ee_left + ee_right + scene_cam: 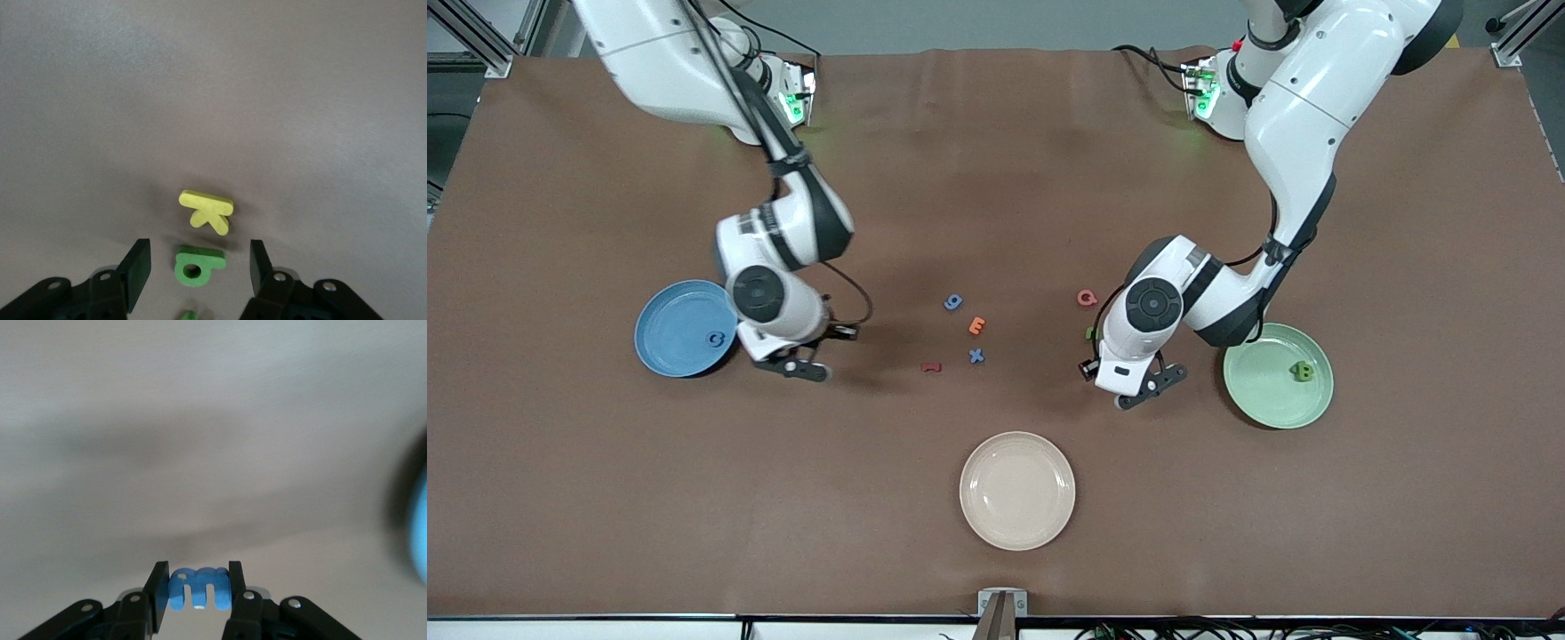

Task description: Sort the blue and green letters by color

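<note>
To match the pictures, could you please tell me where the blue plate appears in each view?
Front view: the blue plate lies toward the right arm's end of the table, beside the right gripper.
Right wrist view: only a blurred blue shape at the picture's edge, probably the plate.
Left wrist view: not in it.
Shared landmark: the right gripper, in the front and right wrist views.

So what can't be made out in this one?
- Front view: the green letter between the left tool's open fingers is mostly hidden by that arm's wrist; the yellow letter is not visible at all.
- Left wrist view: another green piece is cut off by the frame edge.
- Right wrist view: the blue plate is a blur at the edge.
- Front view: the right tool's blue letter is hidden.
</note>
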Robot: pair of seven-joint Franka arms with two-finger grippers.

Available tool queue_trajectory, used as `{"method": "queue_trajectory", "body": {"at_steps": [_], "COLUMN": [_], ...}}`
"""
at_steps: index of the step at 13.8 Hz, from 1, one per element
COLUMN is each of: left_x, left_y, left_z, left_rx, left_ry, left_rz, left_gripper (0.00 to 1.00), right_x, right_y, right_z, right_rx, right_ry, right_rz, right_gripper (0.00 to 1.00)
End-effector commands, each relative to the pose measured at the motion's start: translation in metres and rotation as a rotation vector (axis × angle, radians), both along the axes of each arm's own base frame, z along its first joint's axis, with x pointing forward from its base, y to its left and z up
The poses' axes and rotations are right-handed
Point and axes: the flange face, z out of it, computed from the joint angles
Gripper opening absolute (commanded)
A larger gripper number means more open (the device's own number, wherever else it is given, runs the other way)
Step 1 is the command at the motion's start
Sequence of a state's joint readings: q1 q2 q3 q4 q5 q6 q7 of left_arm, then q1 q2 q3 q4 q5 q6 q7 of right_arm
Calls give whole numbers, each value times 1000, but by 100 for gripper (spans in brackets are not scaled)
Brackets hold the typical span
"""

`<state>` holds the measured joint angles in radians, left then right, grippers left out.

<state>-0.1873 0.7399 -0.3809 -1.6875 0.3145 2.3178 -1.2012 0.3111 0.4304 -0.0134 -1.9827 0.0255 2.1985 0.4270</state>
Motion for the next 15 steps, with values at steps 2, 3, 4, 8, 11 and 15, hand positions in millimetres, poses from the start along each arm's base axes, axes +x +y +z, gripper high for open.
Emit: {"method": "queue_trajectory", "body": {"at_steps": [2, 3, 4, 8, 11, 15], "left_x": [0, 0, -2, -6, -11, -11], "left_y": [-1, -1, -2, -7, -14, -13], "left_z": [-2, -2, -4, -12, -14, -10], "left_rx": [21, 21, 22, 21, 24, 27], "left_ry": [0, 2, 5, 13, 15, 12], "left_rz": [33, 37, 41, 44, 47, 35], "left_gripper": [66, 65, 64, 62, 54, 9], "right_x": [-20, -23, -27, -33, -34, -34], "right_y": [-83, -105, -124, -193, -211, -200], "right_z": [6, 6, 6, 8, 9, 17], "right_rx": [50, 63, 75, 119, 133, 131], "right_ry": [37, 42, 46, 54, 56, 57], "right_rz": [140, 162, 191, 269, 290, 281], "right_gripper": [0, 1, 1, 10, 85, 100]}}
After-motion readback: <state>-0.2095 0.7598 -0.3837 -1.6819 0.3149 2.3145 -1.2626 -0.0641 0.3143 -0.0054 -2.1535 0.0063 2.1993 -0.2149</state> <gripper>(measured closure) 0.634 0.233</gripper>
